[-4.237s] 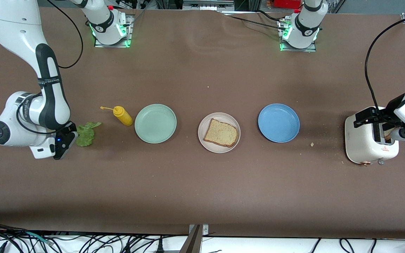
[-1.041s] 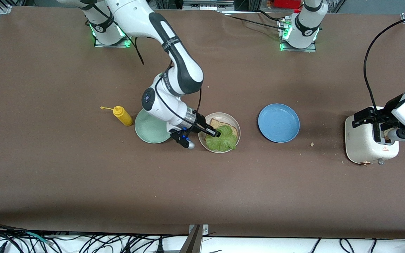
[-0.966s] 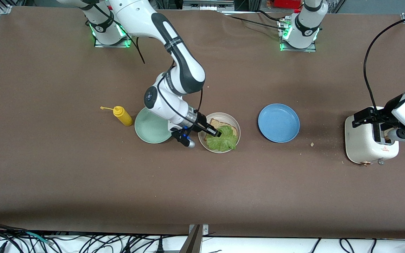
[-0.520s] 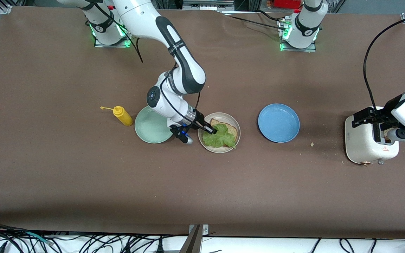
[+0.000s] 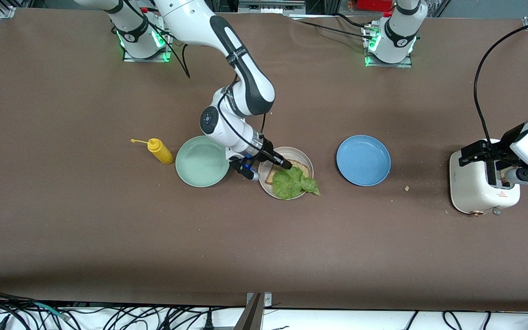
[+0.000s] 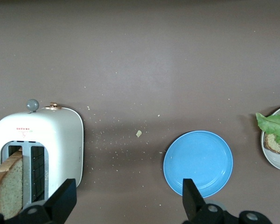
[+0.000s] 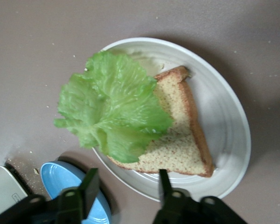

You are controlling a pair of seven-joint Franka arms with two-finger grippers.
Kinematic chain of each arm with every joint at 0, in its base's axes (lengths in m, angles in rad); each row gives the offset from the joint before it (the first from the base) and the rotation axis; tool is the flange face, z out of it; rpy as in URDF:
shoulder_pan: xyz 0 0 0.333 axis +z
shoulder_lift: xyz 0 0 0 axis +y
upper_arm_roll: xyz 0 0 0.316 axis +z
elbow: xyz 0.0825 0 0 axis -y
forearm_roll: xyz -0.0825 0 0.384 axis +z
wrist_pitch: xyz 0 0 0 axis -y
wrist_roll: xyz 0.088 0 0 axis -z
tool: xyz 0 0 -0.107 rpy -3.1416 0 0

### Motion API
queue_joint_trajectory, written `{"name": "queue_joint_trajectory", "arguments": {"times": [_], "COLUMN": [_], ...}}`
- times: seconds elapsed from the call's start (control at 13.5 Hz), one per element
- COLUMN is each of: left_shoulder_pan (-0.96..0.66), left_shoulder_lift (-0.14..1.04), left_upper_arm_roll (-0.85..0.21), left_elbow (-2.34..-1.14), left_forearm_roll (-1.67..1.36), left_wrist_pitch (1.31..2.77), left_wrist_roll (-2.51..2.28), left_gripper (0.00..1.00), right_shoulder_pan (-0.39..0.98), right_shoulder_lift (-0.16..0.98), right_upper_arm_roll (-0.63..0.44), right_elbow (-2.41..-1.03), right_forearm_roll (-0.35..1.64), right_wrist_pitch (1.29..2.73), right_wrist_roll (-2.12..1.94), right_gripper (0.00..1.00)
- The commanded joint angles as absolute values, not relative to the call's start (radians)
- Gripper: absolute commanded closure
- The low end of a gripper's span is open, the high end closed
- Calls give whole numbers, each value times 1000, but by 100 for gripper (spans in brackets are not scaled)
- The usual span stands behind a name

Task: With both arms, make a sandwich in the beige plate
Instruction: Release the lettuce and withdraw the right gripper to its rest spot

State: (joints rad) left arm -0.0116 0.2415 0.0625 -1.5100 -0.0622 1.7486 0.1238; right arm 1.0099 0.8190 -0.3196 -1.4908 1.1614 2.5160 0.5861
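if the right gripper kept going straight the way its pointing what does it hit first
Probably the bread slice on the beige plate. The right gripper, open, points down at the plate, and its wrist view shows the slice just past the fingertips, with the lettuce lying partly over it. Depth is hard to judge.

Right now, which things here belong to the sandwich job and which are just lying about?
In the job: beige plate, bread slice on it, lettuce lying on that slice and hanging over the rim, second slice in the toaster.
Lying about: green plate, blue plate, mustard bottle.
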Motion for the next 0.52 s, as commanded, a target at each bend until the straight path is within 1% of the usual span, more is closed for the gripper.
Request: {"name": "queue_joint_trajectory", "arguments": {"times": [0.0,0.15,0.22,0.3,0.45], "left_shoulder_pan": [-3,17,31,46,80], "left_shoulder_lift": [236,242,244,248,264], "left_upper_arm_roll": [64,64,64,64,67], "left_elbow": [-1522,-1520,-1520,-1520,-1520], "left_forearm_roll": [-25,-23,-23,-21,-5], "left_wrist_pitch": [1744,1744,1747,1747,1749], "left_wrist_roll": [124,126,126,127,204], "left_gripper": [0,0,0,0,0], "right_shoulder_pan": [1025,1025,1025,1025,1025], "right_shoulder_lift": [740,677,655,641,605], "right_upper_arm_roll": [-354,-377,-405,-443,-503], "right_elbow": [-1574,-1615,-1618,-1618,-1603], "right_forearm_roll": [1155,1093,1056,981,747], "right_wrist_pitch": [2519,2502,2465,2404,2265], "right_wrist_roll": [580,578,580,580,575], "right_gripper": [0,0,0,0,0]}}
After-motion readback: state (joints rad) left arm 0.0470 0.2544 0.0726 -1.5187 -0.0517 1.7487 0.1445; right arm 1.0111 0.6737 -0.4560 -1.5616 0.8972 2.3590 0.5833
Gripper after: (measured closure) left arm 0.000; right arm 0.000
